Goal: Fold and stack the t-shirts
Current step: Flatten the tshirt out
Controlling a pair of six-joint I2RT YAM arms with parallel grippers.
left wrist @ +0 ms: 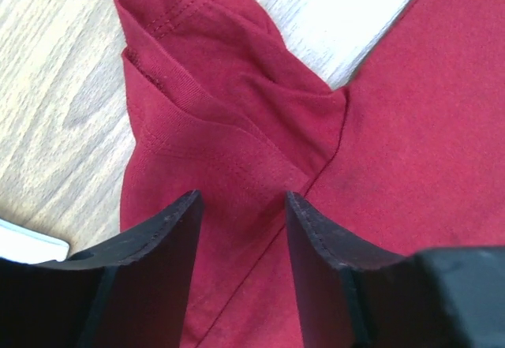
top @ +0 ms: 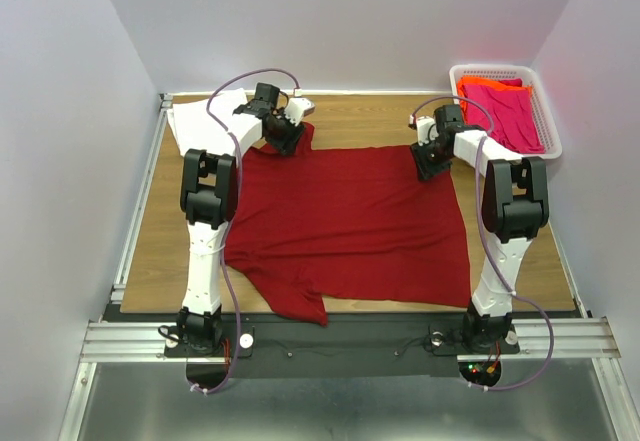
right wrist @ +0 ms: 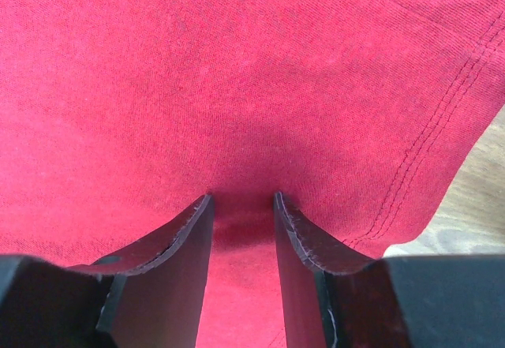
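Dark red t-shirt [top: 350,211] lies spread flat on the wooden worktop [top: 160,231]. Its far sleeve [left wrist: 205,72] is under the left hand [left wrist: 241,206] and its far hem corner [right wrist: 426,151] under the right hand [right wrist: 242,202]; both hands have fingers apart, tips on the cloth, nothing pinched as far as I see. To fold well, I think each hand should close at the very edge and both lift evenly, while plain walls stand near, a white t-shirt [top: 200,121] lies far left, and pink [top: 515,116] and orange [top: 480,83] ones fill the basket [top: 548,126].
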